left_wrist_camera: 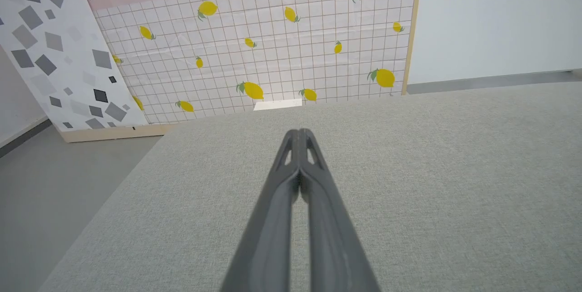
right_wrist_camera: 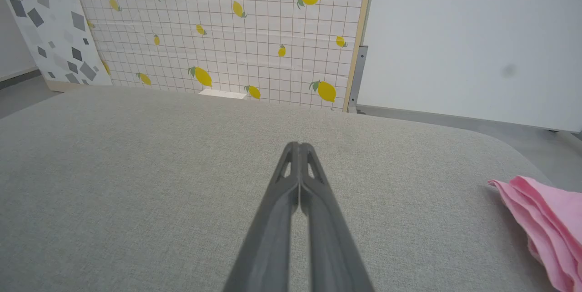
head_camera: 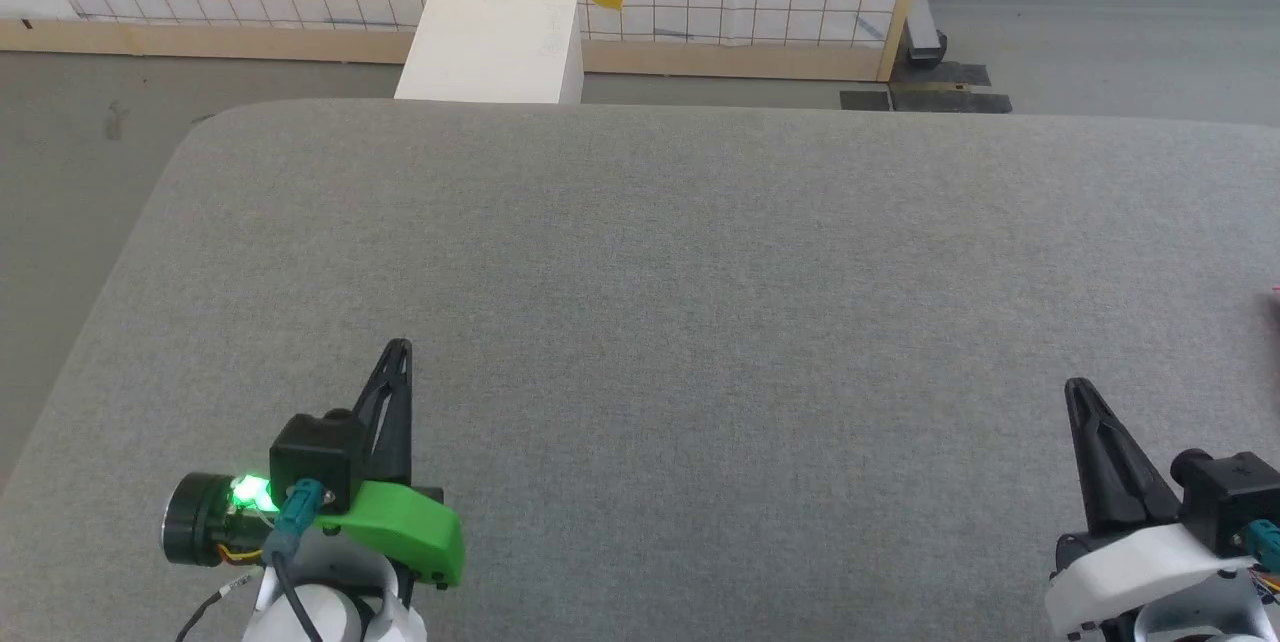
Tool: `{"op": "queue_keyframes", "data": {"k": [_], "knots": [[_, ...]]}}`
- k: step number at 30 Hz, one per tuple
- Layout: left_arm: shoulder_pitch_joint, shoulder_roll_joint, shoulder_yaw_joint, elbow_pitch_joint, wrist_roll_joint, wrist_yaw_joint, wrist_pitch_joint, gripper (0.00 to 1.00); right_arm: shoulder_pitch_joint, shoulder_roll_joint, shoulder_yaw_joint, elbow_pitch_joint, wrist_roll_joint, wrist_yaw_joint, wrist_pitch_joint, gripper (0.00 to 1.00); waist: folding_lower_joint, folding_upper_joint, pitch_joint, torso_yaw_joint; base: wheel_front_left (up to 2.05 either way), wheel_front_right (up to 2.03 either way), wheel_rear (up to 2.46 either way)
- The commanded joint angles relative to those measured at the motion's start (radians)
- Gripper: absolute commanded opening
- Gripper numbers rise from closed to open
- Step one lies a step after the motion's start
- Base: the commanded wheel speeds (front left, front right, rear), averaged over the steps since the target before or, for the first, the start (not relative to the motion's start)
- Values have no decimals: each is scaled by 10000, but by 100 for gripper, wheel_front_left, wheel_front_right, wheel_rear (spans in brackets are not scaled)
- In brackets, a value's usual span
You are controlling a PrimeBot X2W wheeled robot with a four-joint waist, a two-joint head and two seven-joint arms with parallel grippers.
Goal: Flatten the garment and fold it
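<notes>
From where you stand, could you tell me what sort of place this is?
Probably a staged robot lab, not a home: a padded grey table, a propped lemon-print panel and bare grey floor.

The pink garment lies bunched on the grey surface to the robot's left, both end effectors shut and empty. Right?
No: the pink garment lies to the robot's right, as the right wrist view shows. The rest holds: bunched on the grey surface, right end effector and left end effector shut and empty.
</notes>
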Motion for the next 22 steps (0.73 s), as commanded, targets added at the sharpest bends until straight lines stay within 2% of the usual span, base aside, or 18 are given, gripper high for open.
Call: {"op": "queue_keyframes", "data": {"k": [1,22], "knots": [[174,-136,169,14,178,-104,62,0,-199,57,45,45,-96,-6,51,0,0,0,-4,-1,0,0,0],[412,-987,1235,56,1030,-805,391,0,-399,226,231,212,-286,-8,169,0,0,0,-59,-25,0,0,0]]}}
